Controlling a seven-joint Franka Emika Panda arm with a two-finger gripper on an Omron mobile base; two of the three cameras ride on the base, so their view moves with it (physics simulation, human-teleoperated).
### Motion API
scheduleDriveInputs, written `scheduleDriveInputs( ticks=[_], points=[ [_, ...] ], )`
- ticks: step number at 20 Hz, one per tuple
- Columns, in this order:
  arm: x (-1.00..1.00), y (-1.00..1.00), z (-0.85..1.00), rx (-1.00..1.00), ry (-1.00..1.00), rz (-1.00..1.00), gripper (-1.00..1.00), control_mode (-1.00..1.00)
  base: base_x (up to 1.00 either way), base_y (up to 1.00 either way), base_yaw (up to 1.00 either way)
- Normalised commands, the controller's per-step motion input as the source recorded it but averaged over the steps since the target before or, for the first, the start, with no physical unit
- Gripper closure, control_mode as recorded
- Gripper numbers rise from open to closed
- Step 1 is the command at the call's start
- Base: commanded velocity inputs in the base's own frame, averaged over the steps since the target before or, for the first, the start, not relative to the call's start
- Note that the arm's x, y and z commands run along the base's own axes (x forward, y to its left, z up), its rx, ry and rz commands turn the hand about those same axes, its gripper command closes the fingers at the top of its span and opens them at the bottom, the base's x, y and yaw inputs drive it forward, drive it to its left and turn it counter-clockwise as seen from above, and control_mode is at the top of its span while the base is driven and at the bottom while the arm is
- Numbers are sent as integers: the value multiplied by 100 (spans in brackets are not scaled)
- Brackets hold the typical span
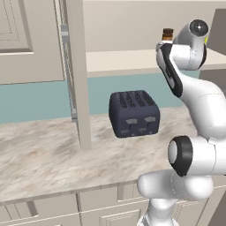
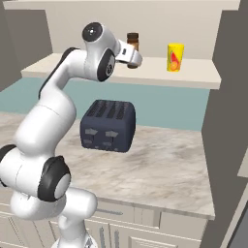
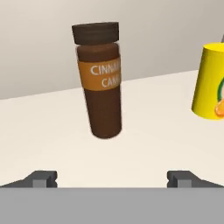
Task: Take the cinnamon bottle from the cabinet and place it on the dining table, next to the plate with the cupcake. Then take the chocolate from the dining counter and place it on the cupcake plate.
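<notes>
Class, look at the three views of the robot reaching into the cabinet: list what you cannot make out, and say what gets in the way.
- Cinnamon bottle: in the left base view the arm hides all but its cap and shoulder.
- Bottle's label, hand view: the text curves out of sight.
- Yellow canister: cut off by the hand view's right edge.
- Toaster: its markings are too small to read.

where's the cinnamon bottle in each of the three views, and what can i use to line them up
Left base view: the cinnamon bottle peeks out at upper right, its top showing above the arm's wrist, on the cabinet shelf.
Right base view: upper middle, on the shelf, just behind the hand, left of the yellow canister.
Hand view: upper centre, upright, ahead of the open gripper, canister at right.
Shared landmark: the dark toaster below the shelf in both base views.
</notes>
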Motion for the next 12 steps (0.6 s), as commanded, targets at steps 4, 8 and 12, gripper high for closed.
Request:
scheduleDriveInputs(
  ticks=[4, 8, 12],
  points=[
    [42, -8, -16, 0, 1, 3, -100, -100, 0, 0, 0],
    [48, -5, -6, 0, 3, 4, -100, -100, 0, 0, 0],
    [46, -1, -1, 0, 8, 3, -100, -100, 0, 0, 0]
  ],
)
